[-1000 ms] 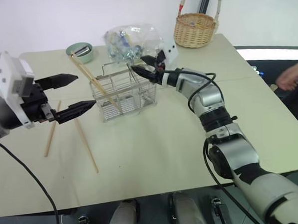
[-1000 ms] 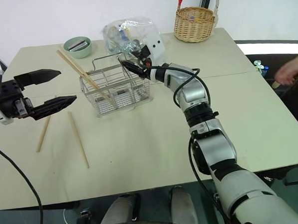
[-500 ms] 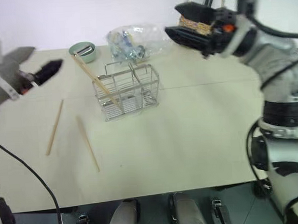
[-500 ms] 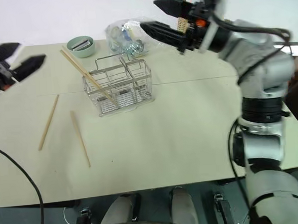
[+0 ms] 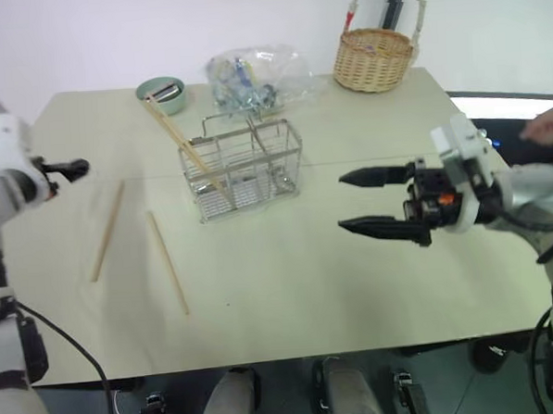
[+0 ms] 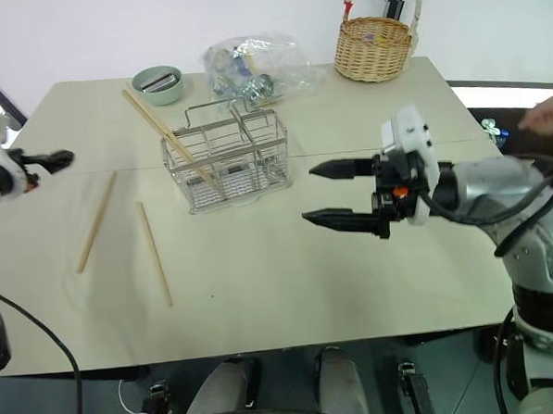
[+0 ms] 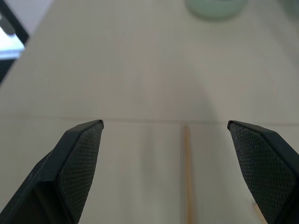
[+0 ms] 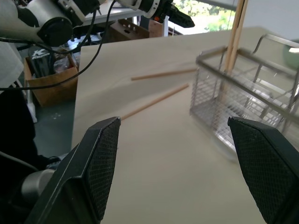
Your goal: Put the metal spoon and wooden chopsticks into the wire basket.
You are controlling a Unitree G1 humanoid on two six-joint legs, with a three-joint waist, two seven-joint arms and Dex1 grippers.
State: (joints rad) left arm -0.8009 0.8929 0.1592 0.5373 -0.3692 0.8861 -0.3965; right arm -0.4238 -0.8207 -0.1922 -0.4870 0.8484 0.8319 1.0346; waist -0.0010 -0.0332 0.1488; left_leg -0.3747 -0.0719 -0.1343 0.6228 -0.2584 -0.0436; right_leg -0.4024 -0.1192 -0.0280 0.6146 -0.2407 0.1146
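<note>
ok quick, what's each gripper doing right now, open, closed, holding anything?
Left gripper: open, holding nothing.
Right gripper: open, holding nothing.

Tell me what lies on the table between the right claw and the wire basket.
Nothing: in the left eye view, bare tabletop runs from the open right claw to the wire basket. The loose chopsticks lie on the basket's far side.

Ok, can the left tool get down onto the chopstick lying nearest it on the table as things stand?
Probably yes. The left tool hangs open just beyond the chopstick, which lies flat on bare table, apart from the second chopstick and the wire basket. Nothing stands between them.
</note>
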